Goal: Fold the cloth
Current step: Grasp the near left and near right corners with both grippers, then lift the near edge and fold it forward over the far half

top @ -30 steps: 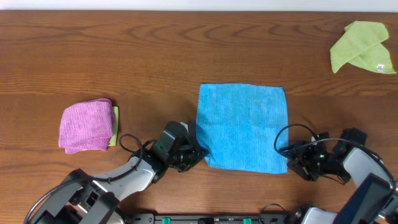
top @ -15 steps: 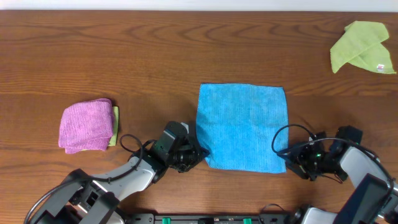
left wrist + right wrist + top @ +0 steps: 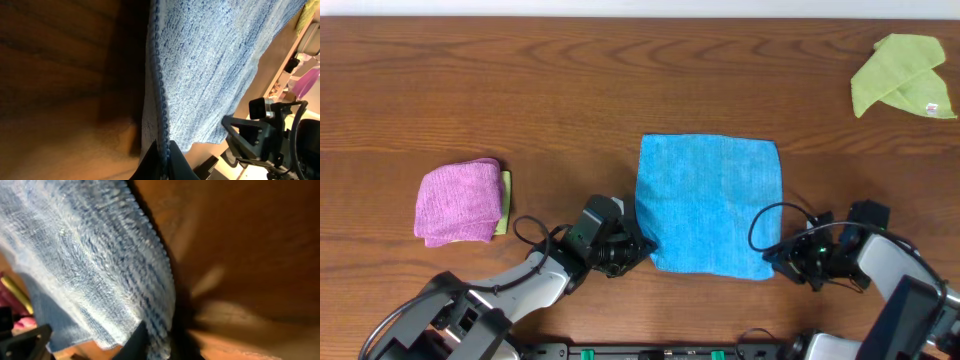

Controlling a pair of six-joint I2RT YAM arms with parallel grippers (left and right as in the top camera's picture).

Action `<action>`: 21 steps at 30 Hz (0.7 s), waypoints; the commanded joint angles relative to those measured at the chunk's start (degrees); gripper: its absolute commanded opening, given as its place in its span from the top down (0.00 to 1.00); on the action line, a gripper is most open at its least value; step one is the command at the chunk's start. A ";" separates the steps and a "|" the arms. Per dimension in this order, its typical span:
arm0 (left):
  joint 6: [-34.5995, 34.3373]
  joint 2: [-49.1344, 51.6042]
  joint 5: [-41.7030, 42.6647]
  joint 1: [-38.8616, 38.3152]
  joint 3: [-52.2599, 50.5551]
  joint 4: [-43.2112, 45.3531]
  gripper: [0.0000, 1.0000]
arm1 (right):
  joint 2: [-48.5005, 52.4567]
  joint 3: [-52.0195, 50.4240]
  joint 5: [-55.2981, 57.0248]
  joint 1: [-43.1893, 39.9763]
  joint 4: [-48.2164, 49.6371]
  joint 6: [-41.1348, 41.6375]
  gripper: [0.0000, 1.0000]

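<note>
Together, left gripper [image 3: 642, 250], right gripper [image 3: 771, 268], pinching cloth [image 3: 708, 200] near-edge corners

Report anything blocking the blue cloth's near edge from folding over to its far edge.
Nothing visible does: the cloth lies bare, with the pink cloth and green cloth well off to either side.

A robotics lab bench, I'd say: wood-grain table [image 3: 520, 80], my cabled arms [image 3: 535, 280] mounted at its near edge.

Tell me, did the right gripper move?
Yes. The right gripper slid left onto the cloth's near corner, farther from the green cloth.
</note>
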 commanded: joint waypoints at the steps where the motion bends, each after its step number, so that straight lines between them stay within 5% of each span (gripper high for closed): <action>1: 1.77 0.42 0.92 0.35 0.66 0.00 0.94 | 2.38 -2.80 9.77 1.31 0.59 0.07 0.99; 21: 14.60 0.39 8.02 5.42 2.08 1.51 0.94 | -6.80 0.70 6.95 1.33 -4.00 0.11 0.99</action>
